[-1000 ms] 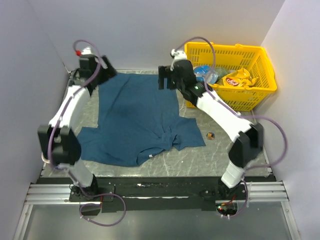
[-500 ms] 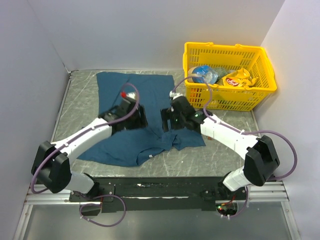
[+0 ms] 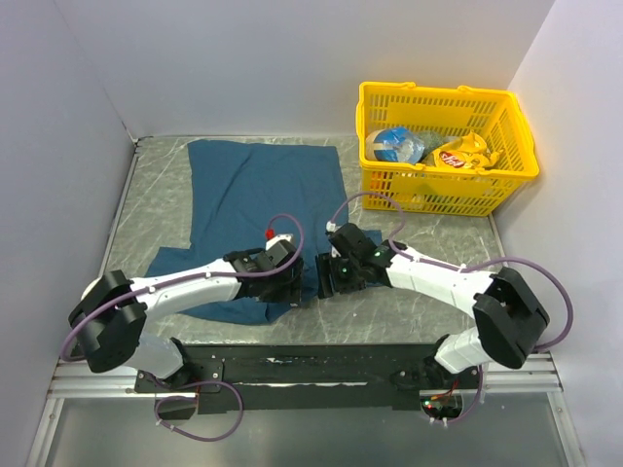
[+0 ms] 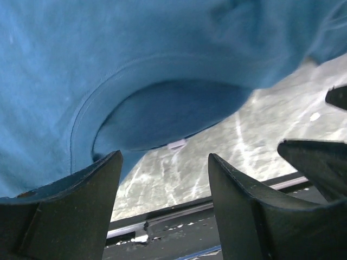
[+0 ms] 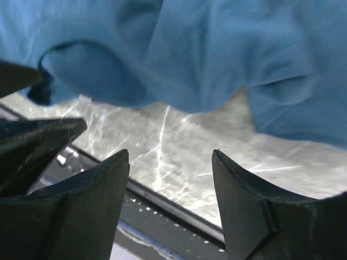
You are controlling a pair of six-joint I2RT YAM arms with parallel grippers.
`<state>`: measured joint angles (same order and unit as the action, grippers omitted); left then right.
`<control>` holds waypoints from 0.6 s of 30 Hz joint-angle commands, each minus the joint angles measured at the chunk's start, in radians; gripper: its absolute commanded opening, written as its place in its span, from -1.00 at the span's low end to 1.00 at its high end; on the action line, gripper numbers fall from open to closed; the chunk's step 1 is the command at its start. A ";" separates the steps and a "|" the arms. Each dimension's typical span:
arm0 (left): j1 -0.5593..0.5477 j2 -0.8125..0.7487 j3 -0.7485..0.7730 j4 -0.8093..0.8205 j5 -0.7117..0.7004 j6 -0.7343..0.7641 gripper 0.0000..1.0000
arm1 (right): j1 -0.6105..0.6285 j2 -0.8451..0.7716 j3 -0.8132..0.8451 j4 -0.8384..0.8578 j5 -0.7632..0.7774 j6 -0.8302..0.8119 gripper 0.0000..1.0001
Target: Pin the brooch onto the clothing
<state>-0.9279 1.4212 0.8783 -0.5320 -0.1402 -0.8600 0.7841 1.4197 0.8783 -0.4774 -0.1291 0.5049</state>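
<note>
Brooch isn't showing in any view, maybe tucked under an arm, so I can't tell which arm is nearer to it. Shirt point(image 3: 263, 185) lies spread on the table point(image 3: 389, 313), long axis running near to far, neck end nearest. Left gripper point(image 4: 164, 157) and right gripper point(image 5: 169, 153) sit almost tip to tip at that near edge, both with jaws parted and gripping nothing. The neck opening point(image 4: 162, 116) is just beyond the left one.

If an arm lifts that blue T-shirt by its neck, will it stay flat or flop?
Probably flop: the T-shirt already lies bunched in soft folds near its collar. It looks thin, so likely light, draping from the pinch. Pushed, it would probably wrinkle rather than slide whole.
</note>
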 commanded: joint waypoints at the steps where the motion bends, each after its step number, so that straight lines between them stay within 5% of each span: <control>1: -0.020 0.018 -0.028 0.007 -0.039 -0.054 0.37 | 0.010 0.053 -0.001 0.100 -0.073 0.075 0.36; 16: -0.023 0.031 -0.127 0.055 -0.010 -0.085 -0.16 | 0.010 0.182 0.025 0.207 0.063 0.162 0.33; 18: -0.022 0.038 -0.137 0.058 0.001 -0.093 -0.20 | 0.007 0.180 0.018 0.221 0.078 0.170 0.20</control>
<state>-0.9443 1.4410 0.7551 -0.5037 -0.1539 -0.9234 0.7921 1.6070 0.8902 -0.3397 -0.1093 0.6304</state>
